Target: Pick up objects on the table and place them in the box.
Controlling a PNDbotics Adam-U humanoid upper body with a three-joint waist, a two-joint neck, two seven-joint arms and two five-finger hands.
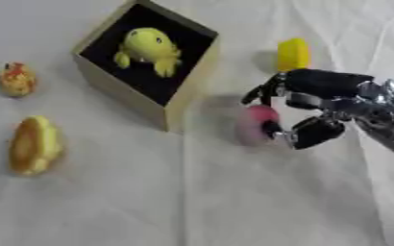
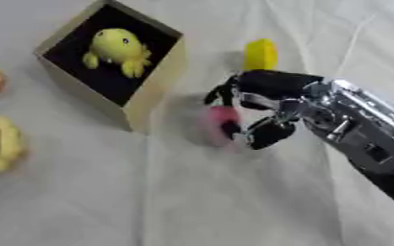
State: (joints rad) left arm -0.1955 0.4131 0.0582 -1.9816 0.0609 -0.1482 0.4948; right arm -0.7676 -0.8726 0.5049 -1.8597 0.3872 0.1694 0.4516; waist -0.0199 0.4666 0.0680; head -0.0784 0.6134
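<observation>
Here no writing or label can be read on anything. One open box [image 1: 179, 103] with a dark inside stands on the far left part of the worktop [image 1: 234, 206], which is covered with a white cloth, and it holds one yellow toy animal [image 1: 150, 48]. To the right of the box, the right hand [image 1: 318, 103] has its fingers [image 1: 272, 89] and thumb curled around one pink ball [image 1: 255, 124]. One yellow object [image 1: 293, 54] lies beyond the hand. At the left lie one small orange-red toy [image 1: 17, 79] and, nearer, one yellow-orange bun-shaped toy [image 1: 34, 145].
</observation>
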